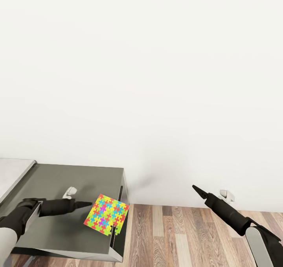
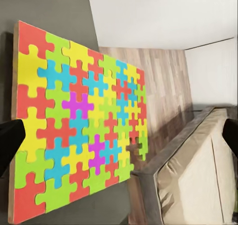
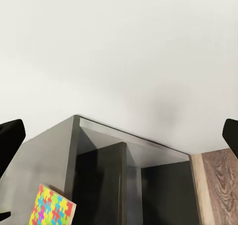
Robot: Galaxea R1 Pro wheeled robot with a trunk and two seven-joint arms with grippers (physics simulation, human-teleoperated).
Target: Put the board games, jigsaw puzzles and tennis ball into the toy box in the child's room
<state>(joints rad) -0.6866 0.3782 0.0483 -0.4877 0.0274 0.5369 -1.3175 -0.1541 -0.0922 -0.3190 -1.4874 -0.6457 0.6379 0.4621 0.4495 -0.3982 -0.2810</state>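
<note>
White wall (image 1: 157, 82) takes up most of the head view, top to well past the middle. Below it, lower right, wood-plank floor (image 1: 184, 235). Lower left, the dark grey table section (image 1: 63, 180), w/ a strip of the white top (image 1: 11, 174) at the far left edge. In the left wrist view a beige bed (image 2: 198, 180) w/ grey frame shows at the lower right, past the table edge.

Left arm comes in from the bottom left, its gripper (image 1: 87, 204) pointing right, tip right at the jigsaw puzzle (image 1: 106, 215). The puzzle, a bright yellow, green, red, blue and pink sheet, lies on the grey section near its front right corner, one side overhanging the edge a bit. In the left wrist view the puzzle (image 2: 79, 120) sits between the two dark fingers (image 2: 10, 140), which stand wide apart, one at each side of the frame.

Right arm enters bottom right, gripper (image 1: 197, 190) aimed up-left over the floor, well apart from the table. Right wrist view has its fingers (image 3: 11, 138) spread too, w/ nothing between them.

Small white piece by the right gripper is part of the right arm.
</note>
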